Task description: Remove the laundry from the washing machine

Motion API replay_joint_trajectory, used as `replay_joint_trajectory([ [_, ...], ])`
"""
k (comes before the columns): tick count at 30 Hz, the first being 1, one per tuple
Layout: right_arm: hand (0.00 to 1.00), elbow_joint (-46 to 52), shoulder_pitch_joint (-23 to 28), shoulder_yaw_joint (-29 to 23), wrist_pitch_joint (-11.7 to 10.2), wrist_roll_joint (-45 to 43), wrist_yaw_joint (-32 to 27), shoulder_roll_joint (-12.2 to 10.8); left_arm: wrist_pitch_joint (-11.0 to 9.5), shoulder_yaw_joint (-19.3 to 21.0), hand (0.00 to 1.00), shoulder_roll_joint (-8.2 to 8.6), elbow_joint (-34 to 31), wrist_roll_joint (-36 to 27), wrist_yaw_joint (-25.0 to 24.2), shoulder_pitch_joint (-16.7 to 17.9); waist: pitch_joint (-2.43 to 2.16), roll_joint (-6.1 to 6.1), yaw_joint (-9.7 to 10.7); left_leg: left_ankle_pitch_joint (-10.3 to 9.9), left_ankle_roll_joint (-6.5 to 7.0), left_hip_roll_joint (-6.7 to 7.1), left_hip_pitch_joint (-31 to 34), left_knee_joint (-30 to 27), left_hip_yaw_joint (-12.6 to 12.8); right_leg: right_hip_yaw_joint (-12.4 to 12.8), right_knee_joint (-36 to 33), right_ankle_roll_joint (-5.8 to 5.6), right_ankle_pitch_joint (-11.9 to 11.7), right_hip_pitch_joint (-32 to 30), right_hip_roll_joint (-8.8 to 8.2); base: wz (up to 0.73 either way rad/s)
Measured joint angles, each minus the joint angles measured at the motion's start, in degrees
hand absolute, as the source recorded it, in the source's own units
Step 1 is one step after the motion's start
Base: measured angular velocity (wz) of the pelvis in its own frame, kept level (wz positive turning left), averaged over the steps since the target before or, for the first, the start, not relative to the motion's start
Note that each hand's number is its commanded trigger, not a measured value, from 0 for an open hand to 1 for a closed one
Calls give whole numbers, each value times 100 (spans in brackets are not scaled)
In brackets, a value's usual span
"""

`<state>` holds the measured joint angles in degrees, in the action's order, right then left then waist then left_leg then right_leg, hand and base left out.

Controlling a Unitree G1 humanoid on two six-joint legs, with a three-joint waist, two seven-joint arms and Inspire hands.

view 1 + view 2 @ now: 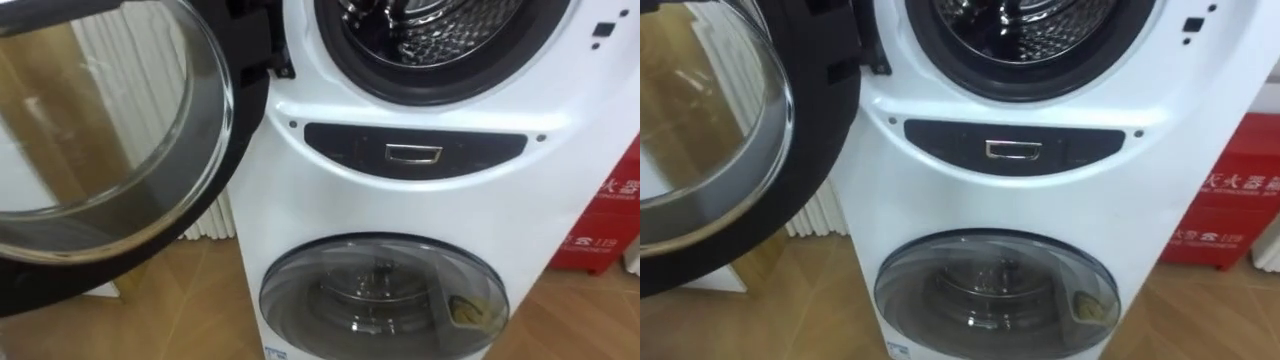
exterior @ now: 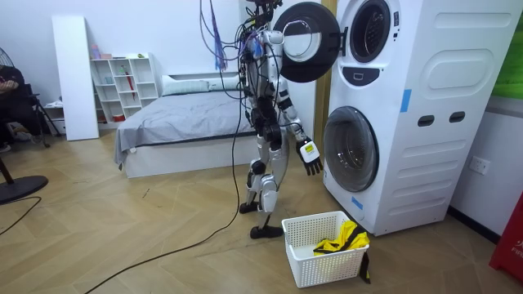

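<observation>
Now standing right before the washing machine (image 2: 441,122), upper door (image 2: 306,41) swung wide open, metal drum (image 1: 440,30) visible in the opening. Right hand (image 2: 310,157) hanging low, just beside the machine's lower door (image 2: 351,149), fingers seemingly relaxed and straight, gripping nothing. Yellow clothes (image 2: 341,241) heaped in white basket (image 2: 306,257), on floor (image 2: 163,229) near the machine's front corner.

Bright even light, reflections on door (image 1: 100,130)
</observation>
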<state>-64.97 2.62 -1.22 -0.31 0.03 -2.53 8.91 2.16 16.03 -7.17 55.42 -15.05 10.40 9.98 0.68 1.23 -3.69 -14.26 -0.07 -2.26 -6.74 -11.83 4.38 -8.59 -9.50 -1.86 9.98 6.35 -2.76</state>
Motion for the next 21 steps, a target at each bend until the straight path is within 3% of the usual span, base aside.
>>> replay_joint_trajectory([
  [4,0,61,18,-39,-47,-93,70,54,-65,211,0,-140,-665,-191,403,-347,-18,90,0,4,-6,13,-72,43,-8,-23,-4,0,0,56,-10,4],
  [8,0,154,85,-247,-107,-486,102,32,-132,295,0,-275,-1425,-218,762,-799,-38,103,36,4,-7,22,-51,26,-40,-16,-23,0,0,53,-12,1],
  [14,0,264,247,-373,-156,-683,173,44,-341,287,0,-617,-2873,-162,1203,-1239,-106,261,265,13,-21,29,-105,66,-30,29,-34,0,0,96,-8,-4],
  [17,0,349,367,-473,-154,-822,271,-24,-133,365,0,-622,-3306,40,1436,-1211,-100,294,326,16,-24,24,-37,55,-24,50,-48,3,-2,-6,0,-1],
  [19,0,293,385,-466,-160,-869,350,-47,57,405,0,-623,-3682,452,1556,-1201,-95,247,200,22,-30,21,55,14,-15,59,-51,11,-10,-81,0,2],
  [21,0,170,345,-465,-163,-845,400,-42,286,389,0,-628,-4074,690,1686,-1196,-61,210,161,22,-30,24,84,-4,-69,56,-17,7,-29,-58,-3,18],
])
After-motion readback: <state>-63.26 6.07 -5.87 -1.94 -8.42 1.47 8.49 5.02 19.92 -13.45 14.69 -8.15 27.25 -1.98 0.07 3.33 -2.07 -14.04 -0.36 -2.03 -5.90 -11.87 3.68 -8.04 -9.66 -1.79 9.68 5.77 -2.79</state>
